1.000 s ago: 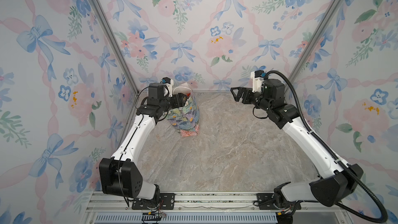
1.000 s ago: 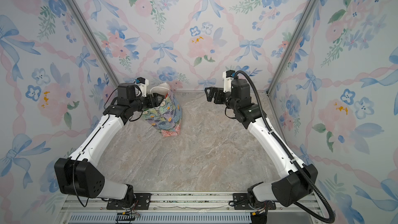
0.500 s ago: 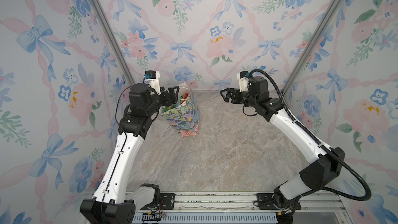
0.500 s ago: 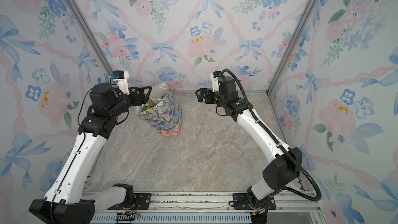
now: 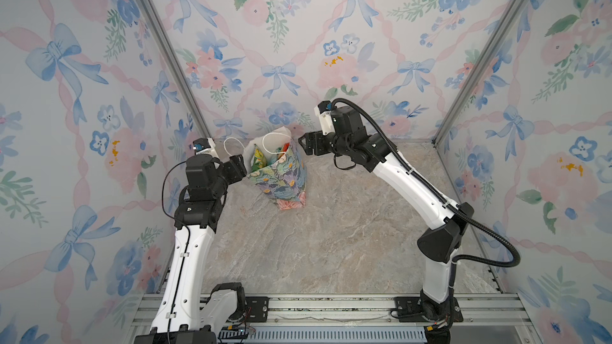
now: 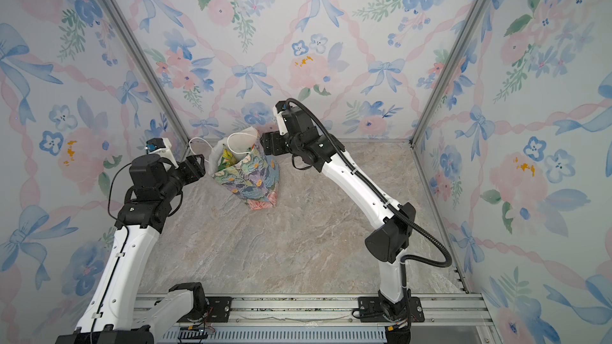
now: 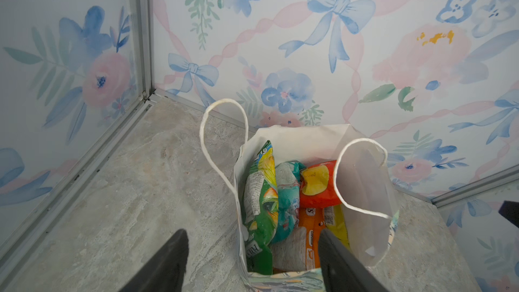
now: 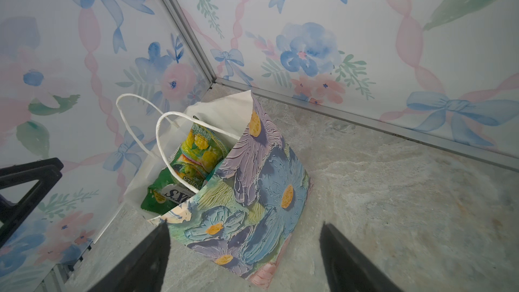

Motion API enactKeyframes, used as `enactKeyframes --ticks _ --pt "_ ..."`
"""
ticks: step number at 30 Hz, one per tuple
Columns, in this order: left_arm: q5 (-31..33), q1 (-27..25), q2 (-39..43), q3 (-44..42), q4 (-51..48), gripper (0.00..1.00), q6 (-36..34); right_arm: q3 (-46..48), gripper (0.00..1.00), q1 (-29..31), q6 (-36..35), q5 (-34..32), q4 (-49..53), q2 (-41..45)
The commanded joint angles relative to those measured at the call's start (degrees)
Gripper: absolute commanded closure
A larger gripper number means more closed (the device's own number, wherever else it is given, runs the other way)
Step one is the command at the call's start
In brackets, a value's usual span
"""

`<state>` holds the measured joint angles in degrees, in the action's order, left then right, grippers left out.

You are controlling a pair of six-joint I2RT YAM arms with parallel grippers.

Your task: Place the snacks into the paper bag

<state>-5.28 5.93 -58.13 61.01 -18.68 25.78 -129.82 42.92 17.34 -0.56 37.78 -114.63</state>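
Paper bag (image 5: pixel 287 183) (image 6: pixel 254 183) stands upright on the marble-pattern table (image 5: pixel 331 243), toward the back-left corner, mouth open. One white cord handle (image 7: pixel 223 141) flops outward on my left arm's side; the other handle (image 7: pixel 362 175) arches over the mouth.

Snacks are inside the bag, standing on edge, as seen from the left wrist: green pouch (image 7: pixel 259 206) against the wall, teal pouch (image 7: pixel 288 200) beside it, red pouch (image 7: pixel 317 183) further in, orange pouch (image 7: pixel 307 228) and a yellow one (image 7: pixel 335 220) below it. The right wrist view shows the green pouch (image 8: pixel 193 158) with part of FOX'S lettering. No pouch lies on the table.

Left pincer (image 5: pixel 240 167) (image 7: pixel 251 237): jaws apart, empty, at the bag's left rim; both fingers outside the bag, neither over the mouth.

Right pincer (image 5: pixel 303 147) (image 8: pixel 244 228): jaws apart, empty, just beside the bag's right upper edge. Contact: cannot tell.
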Motion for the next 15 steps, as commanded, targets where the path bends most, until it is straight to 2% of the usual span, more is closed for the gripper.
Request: enactKeyframes --ticks 1,9,15 --pt "-5.10 3.03 -2.72 -0.67 -0.47 0.30 2.29 -8.88 0.18 1.19 -1.65 -3.66 8.52 -5.70" --pt "-12.74 3.71 -10.74 2.59 -0.48 0.38 2.71 -24.17 0.26 2.88 -0.85 -6.03 13.28 -16.66" --pt "-14.37 3.66 -13.74 3.99 -0.15 0.45 2.52 -25.66 0.29 3.34 -0.38 -5.99 12.31 -18.92"
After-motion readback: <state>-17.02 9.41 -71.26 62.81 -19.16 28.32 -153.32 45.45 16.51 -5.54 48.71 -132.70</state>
